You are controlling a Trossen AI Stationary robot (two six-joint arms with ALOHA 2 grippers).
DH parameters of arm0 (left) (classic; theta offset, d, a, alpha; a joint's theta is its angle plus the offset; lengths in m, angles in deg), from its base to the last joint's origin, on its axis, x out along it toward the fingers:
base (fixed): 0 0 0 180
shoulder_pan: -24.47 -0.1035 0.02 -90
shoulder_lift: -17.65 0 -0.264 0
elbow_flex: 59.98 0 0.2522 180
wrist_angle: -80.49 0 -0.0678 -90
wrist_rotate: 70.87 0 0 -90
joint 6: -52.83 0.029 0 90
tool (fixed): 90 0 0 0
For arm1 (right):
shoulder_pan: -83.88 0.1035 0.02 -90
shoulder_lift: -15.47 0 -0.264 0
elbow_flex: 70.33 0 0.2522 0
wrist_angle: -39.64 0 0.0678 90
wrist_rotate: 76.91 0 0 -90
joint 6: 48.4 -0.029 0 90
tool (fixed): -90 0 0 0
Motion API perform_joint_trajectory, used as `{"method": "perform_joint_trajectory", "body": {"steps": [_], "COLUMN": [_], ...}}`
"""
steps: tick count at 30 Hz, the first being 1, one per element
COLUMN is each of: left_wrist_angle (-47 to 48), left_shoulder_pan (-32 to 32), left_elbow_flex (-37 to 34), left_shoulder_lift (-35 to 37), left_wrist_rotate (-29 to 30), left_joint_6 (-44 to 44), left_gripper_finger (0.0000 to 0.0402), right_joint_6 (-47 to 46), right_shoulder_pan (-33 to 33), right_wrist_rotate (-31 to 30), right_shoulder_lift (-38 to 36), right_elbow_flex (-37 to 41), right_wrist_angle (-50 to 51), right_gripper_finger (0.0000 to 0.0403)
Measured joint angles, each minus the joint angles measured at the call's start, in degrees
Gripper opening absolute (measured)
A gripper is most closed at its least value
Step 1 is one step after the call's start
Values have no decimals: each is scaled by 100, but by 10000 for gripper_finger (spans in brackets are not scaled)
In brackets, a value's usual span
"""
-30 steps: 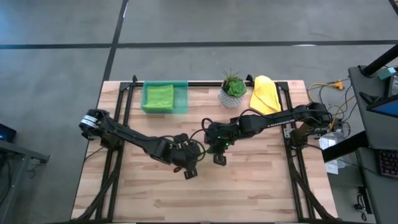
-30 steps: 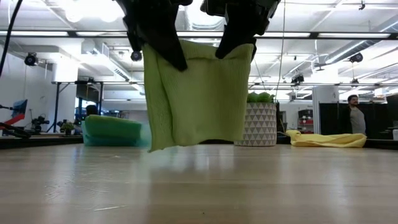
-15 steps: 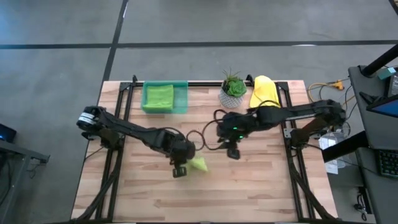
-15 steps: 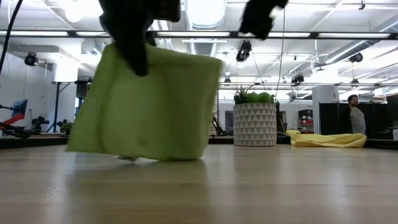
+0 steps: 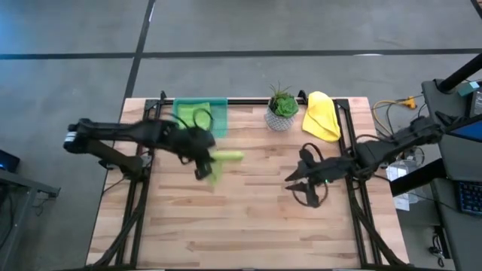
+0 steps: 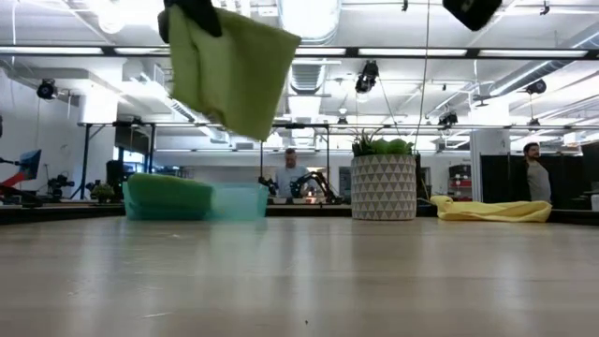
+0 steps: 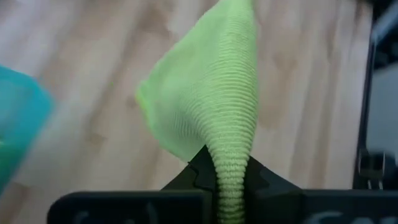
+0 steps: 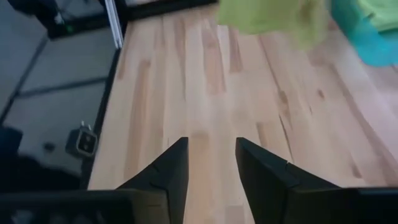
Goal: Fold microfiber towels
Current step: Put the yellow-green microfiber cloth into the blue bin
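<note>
1. The pale wooden slatted table (image 5: 248,218) stands on a grey concrete floor; its whole near half is bare.
2. The left gripper (image 5: 202,167) is pressed together, pinching a lime green ribbed microfiber towel (image 5: 220,160) and holding it in the air just in front of the see-through green plastic tray (image 5: 218,113).
3. The left arm covers only the near edge of that tray, so the green towel in it is easy to make out from above.
4. In the low view the towel's top edge is cut off, well clear of the tabletop.
5. The right gripper (image 8: 209,163), fingers spread and holding nothing, hangs over open wood toward the right side.
6. A crumpled yellow cloth (image 5: 321,115) lies at the far right corner, beside the small potted plant in a patterned white pot (image 5: 282,110).
</note>
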Motion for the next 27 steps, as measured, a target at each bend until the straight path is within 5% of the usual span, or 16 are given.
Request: {"method": "perform_joint_trajectory", "body": {"steps": [5, 10, 17, 21, 27], "left_wrist_angle": [-27, -52, -334, -574, -688], "left_shoulder_pan": [-1002, -2507, -4595, -5292, -5530], "left_elbow_flex": [-22, -48, 52, 286, 485], "left_shoulder_lift": [542, 660, -169, -865, -1789], "left_wrist_rotate": [9, -579, -1302, -767, 194], "left_joint_6": [293, 1178, 3000, 4851, 7350], "left_gripper_finger": [0, 0, 0, 0, 0], "right_joint_6": [-223, -302, -238, -200, -229], "right_shoulder_pan": [200, 29, -662, -1187, -1720], "right_wrist_rotate": [-358, -534, -569, -569, -486], "right_shoulder_lift": [-204, -95, 12, 1, -64], "right_elbow_flex": [914, 1347, 1243, 1167, 909], "right_wrist_angle": [-1457, -2267, -2294, -2264, -2252], "right_gripper_finger": [119, 112, 104, 105, 97]}}
